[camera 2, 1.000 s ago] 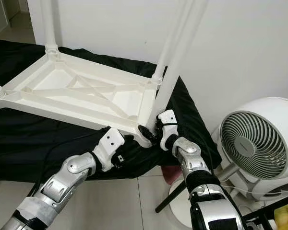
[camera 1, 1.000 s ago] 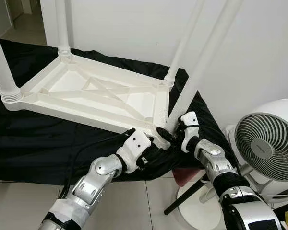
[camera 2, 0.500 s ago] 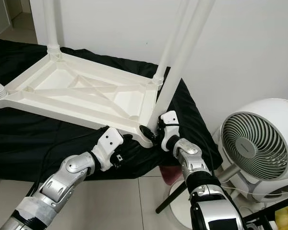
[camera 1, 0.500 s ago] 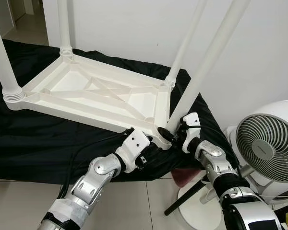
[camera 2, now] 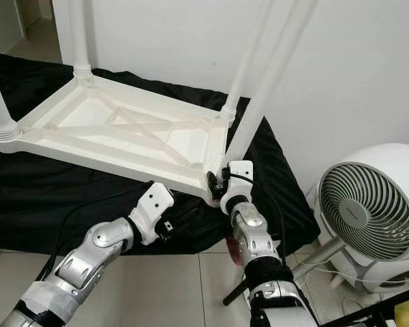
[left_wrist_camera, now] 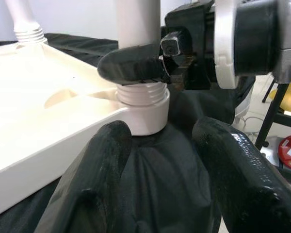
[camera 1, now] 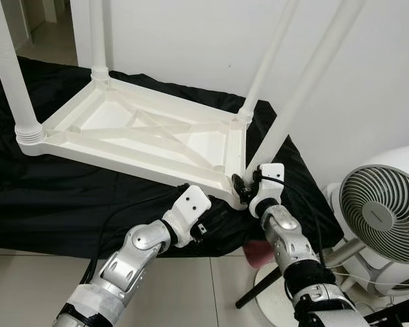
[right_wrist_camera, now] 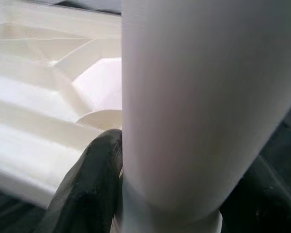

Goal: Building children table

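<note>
A white plastic children's table [camera 1: 143,129] lies upside down on a black cloth [camera 1: 54,197]. Three legs stand upright in its corners. A fourth leg [camera 1: 307,82] leans at the near right corner, its threaded end in the socket [left_wrist_camera: 145,114]. My right gripper [camera 1: 243,189] is shut on the base of this leg, just above the thread, with one finger [left_wrist_camera: 131,68] wrapped around it. My left gripper [left_wrist_camera: 160,133] is open, low on the cloth just in front of that socket, holding nothing.
A white wall stands close behind the table. A round white fan [camera 1: 385,204] with a black pole [camera 1: 259,289] stands on the tiled floor at the right, close to my right arm. A red object [camera 1: 259,252] lies under the cloth's edge.
The camera has shifted a little. My right forearm has swung in to the left under the leg while the gripper keeps its hold. The left gripper stays by the socket.
</note>
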You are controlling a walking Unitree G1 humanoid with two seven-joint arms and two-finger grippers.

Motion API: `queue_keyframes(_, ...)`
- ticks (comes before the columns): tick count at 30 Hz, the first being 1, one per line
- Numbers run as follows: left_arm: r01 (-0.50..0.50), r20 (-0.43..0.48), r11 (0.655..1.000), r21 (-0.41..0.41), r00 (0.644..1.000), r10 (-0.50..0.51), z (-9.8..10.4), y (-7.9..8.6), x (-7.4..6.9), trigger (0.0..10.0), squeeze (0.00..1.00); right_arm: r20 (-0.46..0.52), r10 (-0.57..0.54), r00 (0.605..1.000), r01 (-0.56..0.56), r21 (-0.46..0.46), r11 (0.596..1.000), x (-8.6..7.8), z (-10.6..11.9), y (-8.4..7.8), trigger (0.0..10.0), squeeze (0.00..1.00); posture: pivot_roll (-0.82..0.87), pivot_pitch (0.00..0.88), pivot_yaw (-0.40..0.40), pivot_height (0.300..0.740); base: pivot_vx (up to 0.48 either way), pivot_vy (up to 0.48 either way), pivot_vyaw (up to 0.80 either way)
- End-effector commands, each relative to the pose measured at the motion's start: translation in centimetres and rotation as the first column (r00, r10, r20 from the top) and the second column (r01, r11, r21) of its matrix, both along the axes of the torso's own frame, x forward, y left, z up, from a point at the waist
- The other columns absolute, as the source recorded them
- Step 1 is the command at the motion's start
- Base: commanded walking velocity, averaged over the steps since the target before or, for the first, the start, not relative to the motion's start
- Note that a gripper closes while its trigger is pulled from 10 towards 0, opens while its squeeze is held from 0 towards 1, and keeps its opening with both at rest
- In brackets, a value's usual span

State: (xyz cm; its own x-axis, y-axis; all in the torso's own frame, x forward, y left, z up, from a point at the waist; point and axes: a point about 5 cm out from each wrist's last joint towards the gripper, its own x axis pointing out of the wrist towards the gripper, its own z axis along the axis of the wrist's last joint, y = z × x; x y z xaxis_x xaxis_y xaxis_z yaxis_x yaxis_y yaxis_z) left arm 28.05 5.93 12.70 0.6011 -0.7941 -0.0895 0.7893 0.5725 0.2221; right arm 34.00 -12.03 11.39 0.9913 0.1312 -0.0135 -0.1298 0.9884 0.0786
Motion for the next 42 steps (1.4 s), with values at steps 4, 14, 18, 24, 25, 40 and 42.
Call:
queue_keyframes(4,0.097,-0.021,0.995,0.015,0.995,-0.096,-0.5,-0.9,-0.8,10.0,0.0,-0.082,-0.11,0.991,0.11,-0.002,0.994,-1.9,-1.8,1.2,10.0,0.0,0.11,0.0,-0.179,0.74,0.0,0.0,0.0)
queue_keyframes(14,0.093,-0.021,0.996,0.014,0.996,-0.092,-0.4,-0.7,-0.6,10.0,0.0,-0.033,-0.076,0.997,0.076,0.027,0.997,-1.8,-0.7,0.2,10.0,1.0,0.11,0.0,-0.188,0.74,0.0,0.0,0.0)
queue_keyframes(18,0.091,-0.02,0.996,0.012,0.996,-0.091,-0.4,-0.7,-0.6,10.0,0.0,-0.004,-0.072,0.997,0.072,0.034,0.997,-1.8,0.0,-0.1,10.0,1.0,0.11,0.0,-0.19,0.74,0.0,0.0,0.0)
queue_keyframes(24,0.087,-0.019,0.996,0.013,0.996,-0.087,-0.4,-0.7,-0.6,10.0,0.0,0.045,-0.044,0.998,0.043,0.025,0.999,-1.5,1.0,-1.4,10.0,1.0,0.12,0.0,-0.196,0.74,0.0,0.0,0.0)
queue_keyframes(25,0.087,-0.019,0.996,0.013,0.996,-0.087,-0.4,-0.7,-0.6,10.0,0.0,0.045,-0.044,0.998,0.043,0.025,0.999,-1.5,1.0,-1.4,10.0,1.0,0.12,0.0,-0.196,0.74,0.0,0.0,0.0)
queue_keyframes(40,0.019,0.011,1.0,0.007,1.0,-0.019,-1.0,-0.6,0.1,10.0,0.0,0.084,0.393,0.916,-0.385,-0.093,0.918,-1.6,-0.2,-1.8,10.0,0.0,0.1,0.0,-0.182,0.74,0.0,0.0,0.0)
queue_keyframes(42,0.038,0.016,0.999,0.009,0.999,-0.038,-0.7,-0.8,0.0,10.0,0.0,0.078,0.391,0.917,-0.382,-0.111,0.918,-1.2,-0.1,-2.1,10.0,0.0,0.1,0.0,-0.183,0.74,0.0,0.0,0.0)
